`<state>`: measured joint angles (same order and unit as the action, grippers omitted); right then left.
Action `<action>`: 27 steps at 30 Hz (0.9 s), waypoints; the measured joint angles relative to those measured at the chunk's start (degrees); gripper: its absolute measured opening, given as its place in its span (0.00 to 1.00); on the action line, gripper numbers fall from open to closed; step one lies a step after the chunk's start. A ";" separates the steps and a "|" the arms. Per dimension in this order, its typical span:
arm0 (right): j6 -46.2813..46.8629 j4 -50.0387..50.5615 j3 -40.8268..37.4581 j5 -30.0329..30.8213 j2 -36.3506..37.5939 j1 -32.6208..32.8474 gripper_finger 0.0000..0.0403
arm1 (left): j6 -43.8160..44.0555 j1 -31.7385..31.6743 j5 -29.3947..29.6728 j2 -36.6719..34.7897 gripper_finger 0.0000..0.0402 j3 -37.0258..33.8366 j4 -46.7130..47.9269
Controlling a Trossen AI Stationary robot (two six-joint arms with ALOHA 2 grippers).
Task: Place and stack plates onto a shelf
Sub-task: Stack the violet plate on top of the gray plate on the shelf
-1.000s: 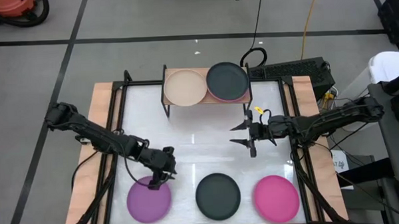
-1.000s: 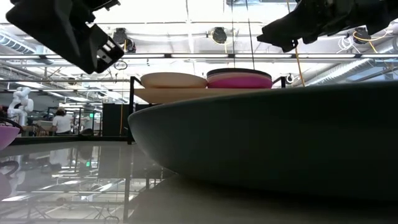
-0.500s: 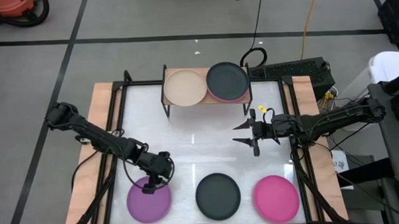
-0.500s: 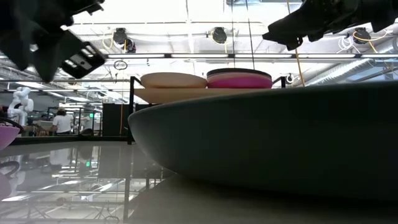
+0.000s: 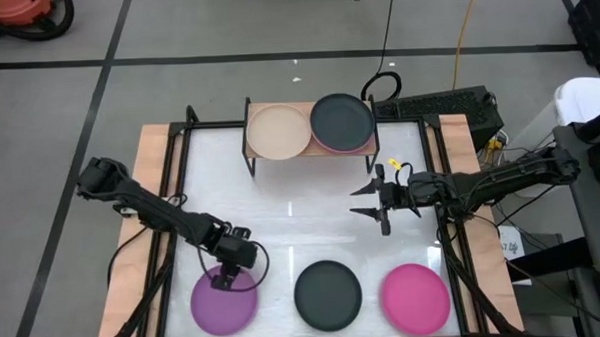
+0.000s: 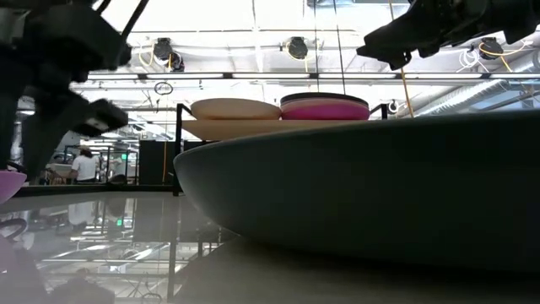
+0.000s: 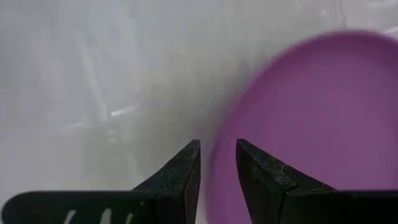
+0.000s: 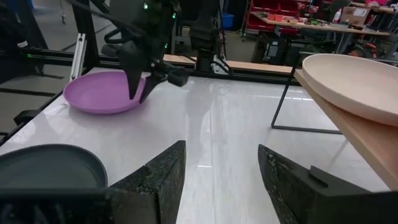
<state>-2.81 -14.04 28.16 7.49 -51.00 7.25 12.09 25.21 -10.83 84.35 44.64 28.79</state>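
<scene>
Because the purple plate (image 5: 224, 300) lies flat on the table's near left, I bring my left gripper (image 5: 224, 281), fingers narrowly apart, over its rim; right gripper (image 5: 366, 201) waits open mid-table.

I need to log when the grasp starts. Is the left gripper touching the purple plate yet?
Cannot tell. In the left wrist view the left gripper straddles the purple plate at its rim, fingers slightly parted, but no view plainly shows contact or a gap.
</scene>
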 joint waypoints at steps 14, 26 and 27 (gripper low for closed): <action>0.04 0.18 0.00 0.00 0.00 -0.01 0.45 | -0.16 -0.96 0.27 2.74 0.24 0.00 2.71; 0.17 0.19 0.00 0.00 0.00 -0.02 0.45 | 0.53 -4.42 -0.42 1.43 0.02 0.00 3.19; 0.17 0.19 0.00 0.01 0.00 -0.02 0.45 | 0.52 -4.99 -0.22 0.77 0.02 0.00 3.35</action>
<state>-2.63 -13.85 28.16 7.49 -51.00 7.22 12.61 20.22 -11.05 85.12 44.64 32.14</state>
